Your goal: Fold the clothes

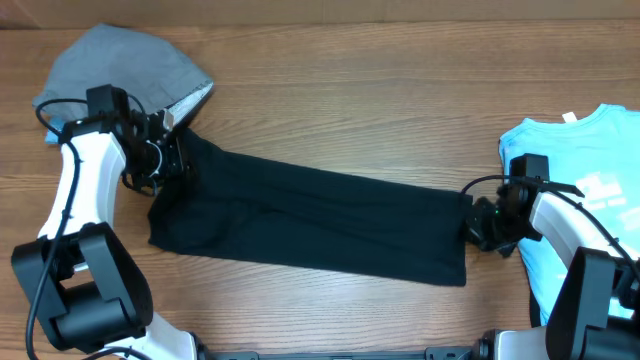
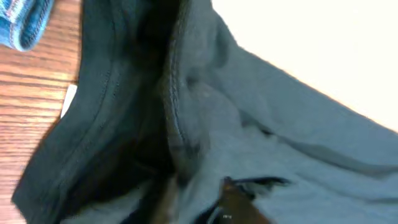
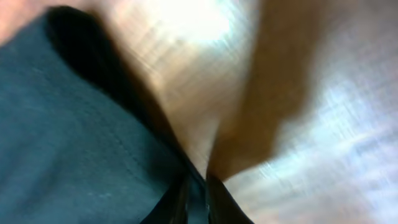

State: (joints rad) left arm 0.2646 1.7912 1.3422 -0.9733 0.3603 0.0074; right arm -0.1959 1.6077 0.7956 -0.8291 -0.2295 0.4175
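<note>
Overhead: brown wood-grain worktop (image 1: 330, 60).
- Black T-shirt (image 1: 320, 220), folded into a long band, lying slantwise across the middle.
- Left pincer (image 1: 172, 150) at the band's left end, where the cloth draws up to a narrow peak; still slightly open, closing on it.
- Right pincer (image 1: 474, 222) at the band's right end.
- Grey garment (image 1: 125, 62), heaped at the far left corner.
- Light blue T-shirt (image 1: 590, 190) with white print, flat at the right edge.

Left wrist: black cloth bunched close to the lens, seams showing, hiding most of the pincer; small white label (image 2: 68, 99); a blue hem (image 2: 25, 22) in the corner.

Right wrist, blurred: the fingers (image 3: 180, 199) sit nearly closed, pinching the shirt's edge.
</note>
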